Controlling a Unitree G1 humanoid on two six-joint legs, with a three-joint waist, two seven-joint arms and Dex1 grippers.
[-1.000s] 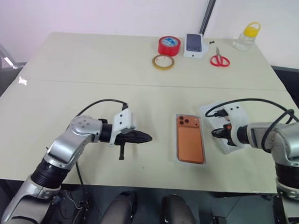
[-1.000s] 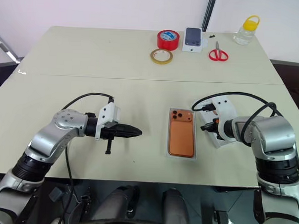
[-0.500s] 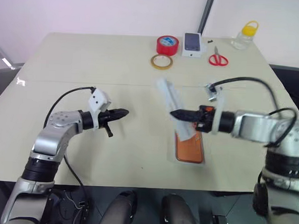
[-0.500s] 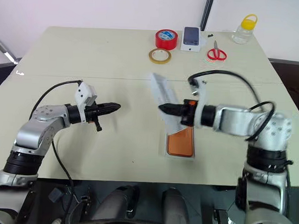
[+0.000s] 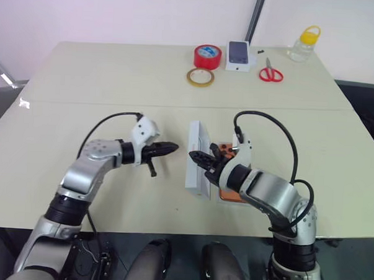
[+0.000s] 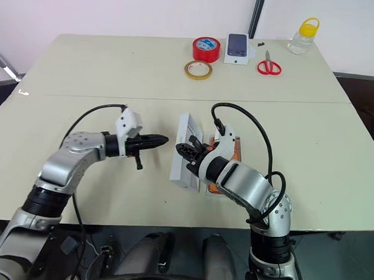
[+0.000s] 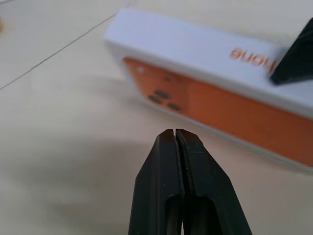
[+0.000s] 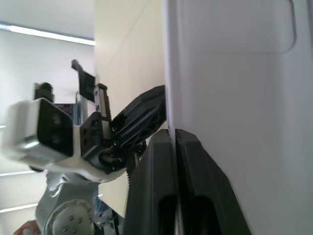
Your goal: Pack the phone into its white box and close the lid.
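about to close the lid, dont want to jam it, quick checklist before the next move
1. Phone lying flat in the white box: ok, though the right arm covers part of it.
2. Lid over the box: not ok, it stands on its long edge beside it.
3. Printed face turned away from the box: ok.
4. Left hand shut, empty, short of the lid: ok.
5. Right hand firmly holding the lid: cannot tell.

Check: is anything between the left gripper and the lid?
Nothing visible. The left gripper points at the printed face of the lid, which stands on its long edge, with only bare table between them. The right gripper is at the lid's other side.
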